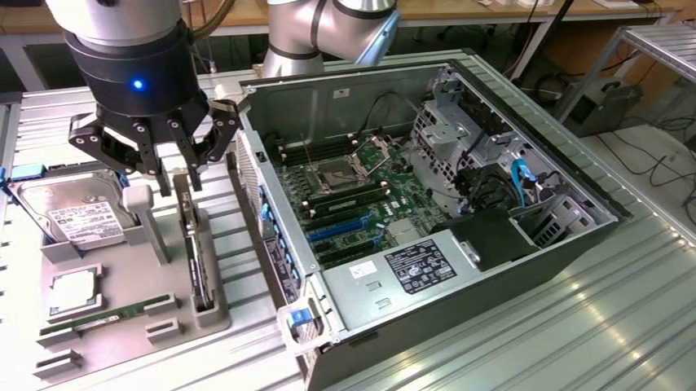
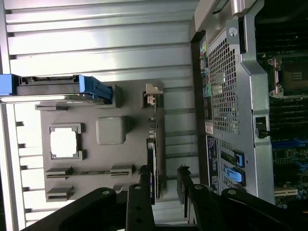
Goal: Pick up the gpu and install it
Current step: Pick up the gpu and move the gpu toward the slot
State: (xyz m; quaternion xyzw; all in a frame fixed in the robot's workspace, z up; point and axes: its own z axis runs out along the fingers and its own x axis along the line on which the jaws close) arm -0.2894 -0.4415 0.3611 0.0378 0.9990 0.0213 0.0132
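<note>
The gpu (image 1: 196, 252) is a thin black card standing on edge in a slot of the grey holder tray (image 1: 223, 314), beside the open computer case (image 1: 435, 204). In the wrist view the gpu (image 2: 153, 144) shows edge-on, its silver bracket (image 2: 153, 91) at the end away from my fingers. My gripper (image 1: 179, 186) is open and hangs just above one end of the card. Seen from the wrist, the gripper (image 2: 163, 187) straddles that end, and one finger (image 2: 144, 192) is close beside the card. Nothing is held.
On the same tray (image 2: 125, 154) sit a silver hard drive (image 1: 81, 216) with a white label, a square processor chip (image 1: 74, 291) and a green memory stick (image 1: 103, 316). The case's side wall (image 2: 231, 96) rises right next to the gpu slot. Ribbed metal table all round.
</note>
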